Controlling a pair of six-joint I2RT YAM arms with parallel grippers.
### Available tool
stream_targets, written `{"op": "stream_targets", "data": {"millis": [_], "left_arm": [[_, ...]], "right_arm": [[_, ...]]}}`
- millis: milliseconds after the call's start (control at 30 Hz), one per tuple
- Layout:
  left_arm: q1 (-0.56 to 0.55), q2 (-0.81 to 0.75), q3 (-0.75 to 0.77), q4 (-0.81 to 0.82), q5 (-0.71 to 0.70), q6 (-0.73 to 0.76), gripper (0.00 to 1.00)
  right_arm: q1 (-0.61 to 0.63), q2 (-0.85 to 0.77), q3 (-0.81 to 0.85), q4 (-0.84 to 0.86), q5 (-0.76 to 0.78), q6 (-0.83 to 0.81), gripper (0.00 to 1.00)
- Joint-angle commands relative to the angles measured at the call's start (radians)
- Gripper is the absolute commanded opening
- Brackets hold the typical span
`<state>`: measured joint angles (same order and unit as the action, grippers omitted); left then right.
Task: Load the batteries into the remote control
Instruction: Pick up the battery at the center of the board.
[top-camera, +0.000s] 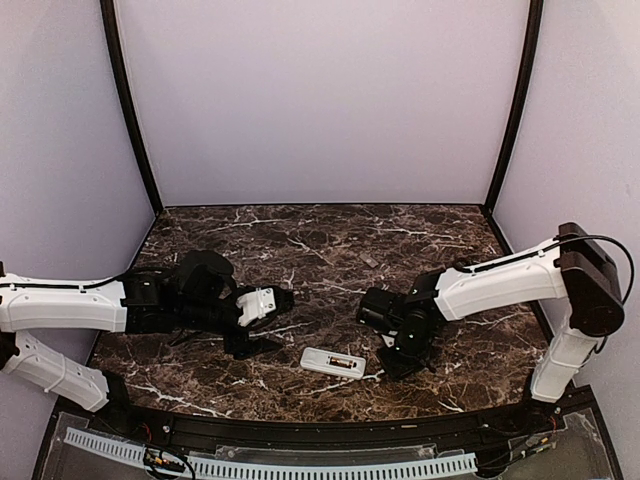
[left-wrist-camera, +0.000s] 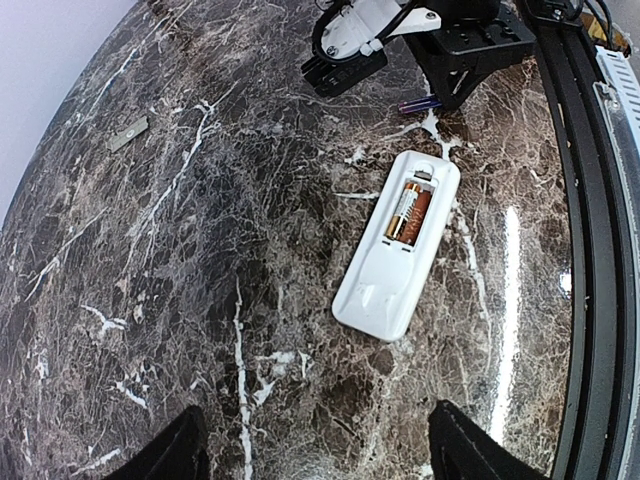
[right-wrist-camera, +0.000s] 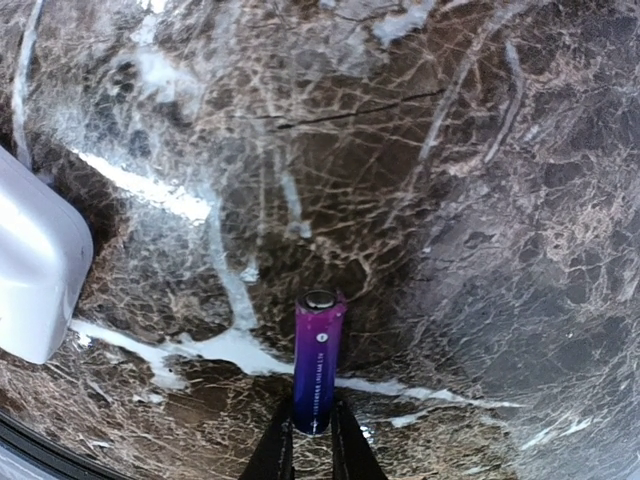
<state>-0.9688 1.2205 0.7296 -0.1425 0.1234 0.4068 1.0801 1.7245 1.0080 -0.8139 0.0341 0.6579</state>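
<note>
The white remote control (top-camera: 333, 362) lies back up on the marble table (top-camera: 300, 240), its bay open. In the left wrist view the remote (left-wrist-camera: 385, 285) holds one copper-orange battery (left-wrist-camera: 410, 212) in the bay, with the slot beside it empty. My right gripper (right-wrist-camera: 310, 445) is closing on a second battery (right-wrist-camera: 318, 360), which looks purple here and lies on the table just right of the remote's end (right-wrist-camera: 35, 270). In the top view the right gripper (top-camera: 392, 365) is close to the remote. My left gripper (left-wrist-camera: 315, 455) is open and empty, a little left of the remote (top-camera: 278, 322).
A small flat grey cover piece (left-wrist-camera: 128, 133) lies apart on the marble toward the back (top-camera: 369, 262). A black curved rail (left-wrist-camera: 590, 250) runs along the table's near edge (top-camera: 320, 430). Lilac walls enclose the sides and back.
</note>
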Motion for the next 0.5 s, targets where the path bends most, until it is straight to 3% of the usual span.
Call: {"op": "stream_targets", "data": {"millis": [0, 233, 467], "left_arm": [[0.001, -0.006, -0.012, 0.008, 0.015, 0.000, 0.75], [0.000, -0.007, -0.012, 0.009, 0.018, 0.002, 0.75], [0.000, -0.013, -0.014, 0.011, 0.028, 0.010, 0.75]], "right_arm": [[0.014, 0.100, -0.046, 0.096, -0.037, -0.019, 0.13], [0.014, 0.117, -0.039, 0.111, -0.005, -0.022, 0.15], [0.014, 0.113, -0.040, 0.119, -0.004, -0.041, 0.00]]}}
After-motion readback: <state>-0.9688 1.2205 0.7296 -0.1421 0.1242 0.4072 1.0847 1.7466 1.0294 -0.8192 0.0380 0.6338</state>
